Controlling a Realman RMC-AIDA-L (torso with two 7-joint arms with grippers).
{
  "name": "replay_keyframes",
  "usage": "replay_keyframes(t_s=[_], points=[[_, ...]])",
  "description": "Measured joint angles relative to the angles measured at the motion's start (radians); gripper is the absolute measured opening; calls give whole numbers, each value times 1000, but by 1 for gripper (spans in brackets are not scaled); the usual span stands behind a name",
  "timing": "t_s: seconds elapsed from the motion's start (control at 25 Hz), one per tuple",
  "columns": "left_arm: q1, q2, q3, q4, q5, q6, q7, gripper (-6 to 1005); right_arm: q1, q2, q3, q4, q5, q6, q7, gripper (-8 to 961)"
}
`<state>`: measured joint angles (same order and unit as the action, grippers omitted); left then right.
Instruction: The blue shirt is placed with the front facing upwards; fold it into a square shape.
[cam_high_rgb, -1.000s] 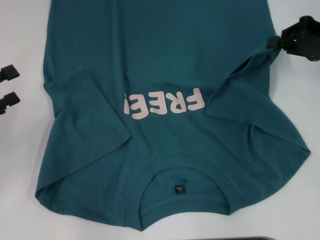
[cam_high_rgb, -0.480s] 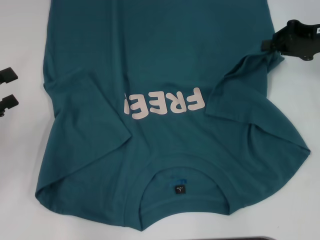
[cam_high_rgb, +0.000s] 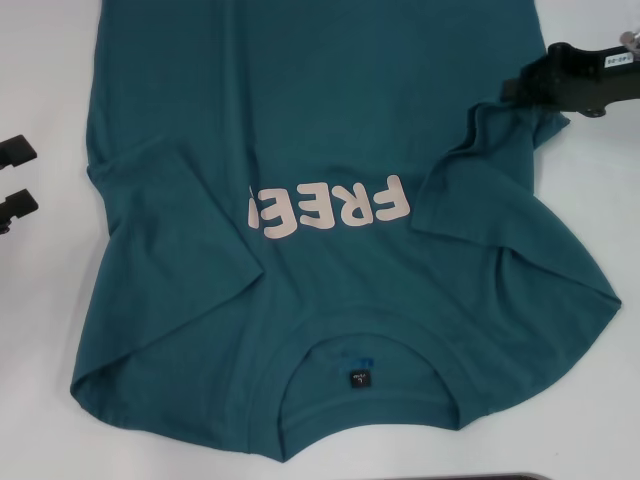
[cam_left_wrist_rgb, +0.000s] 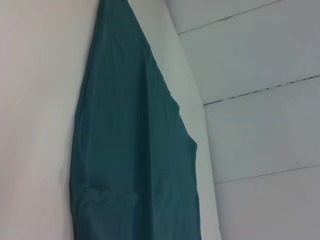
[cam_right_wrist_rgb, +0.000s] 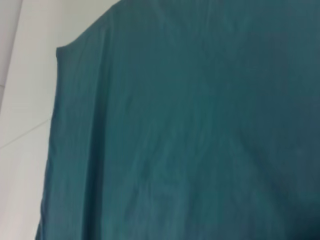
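At the far left edge of the head view, the left end effector (cam_high_rgb: 12, 178) sat low over the white tabletop (cam_high_rgb: 45, 330), just beside the shirt's left edge but apart from it; its two black fingers (cam_high_rgb: 18, 150) stood spread with bare tabletop between them, holding nothing. The blue shirt (cam_high_rgb: 300, 120) lay spread across the middle of the tabletop, front up, with its collar (cam_high_rgb: 365, 345) toward the near side and its hem running out of view on the far side. The left sleeve (cam_high_rgb: 170, 215) was folded inward over the body and stopped short of the pale lettering (cam_high_rgb: 330, 210), which read upside down from the head camera. A small black neck tag (cam_high_rgb: 360, 379) showed inside the collar opening. Right of the lettering, the right sleeve (cam_high_rgb: 490, 170) was drawn up into a ridge of wrinkled cloth that rose toward the far right. There the right end effector (cam_high_rgb: 520, 88) reached in from the right edge, its black tip touching the raised cloth at the shirt's right side; it appeared to be closed on that fold. The right wrist view was filled almost wholly by teal cloth, with a strip of tabletop alongside.
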<state>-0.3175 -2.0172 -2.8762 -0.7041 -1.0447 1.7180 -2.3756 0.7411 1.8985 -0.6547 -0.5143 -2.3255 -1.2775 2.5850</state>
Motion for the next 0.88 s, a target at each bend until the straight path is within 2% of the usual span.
replay_keyframes(t_s=[0.2, 0.6, 0.72, 0.88], points=[[3, 0, 0, 0, 0, 2, 2, 932, 7, 2, -26, -8, 2, 52, -4, 37], [-3, 1, 0, 0, 0, 1, 1, 932, 15, 0, -19, -20, 46, 31, -149, 465], [-2, 2, 0, 0, 0, 1, 1, 933, 3, -7, -19, -36, 94, 22, -226, 651], [2, 2, 0, 0, -10, 0, 1, 933, -4, -13, -20, -44, 96, 50, -245, 841]])
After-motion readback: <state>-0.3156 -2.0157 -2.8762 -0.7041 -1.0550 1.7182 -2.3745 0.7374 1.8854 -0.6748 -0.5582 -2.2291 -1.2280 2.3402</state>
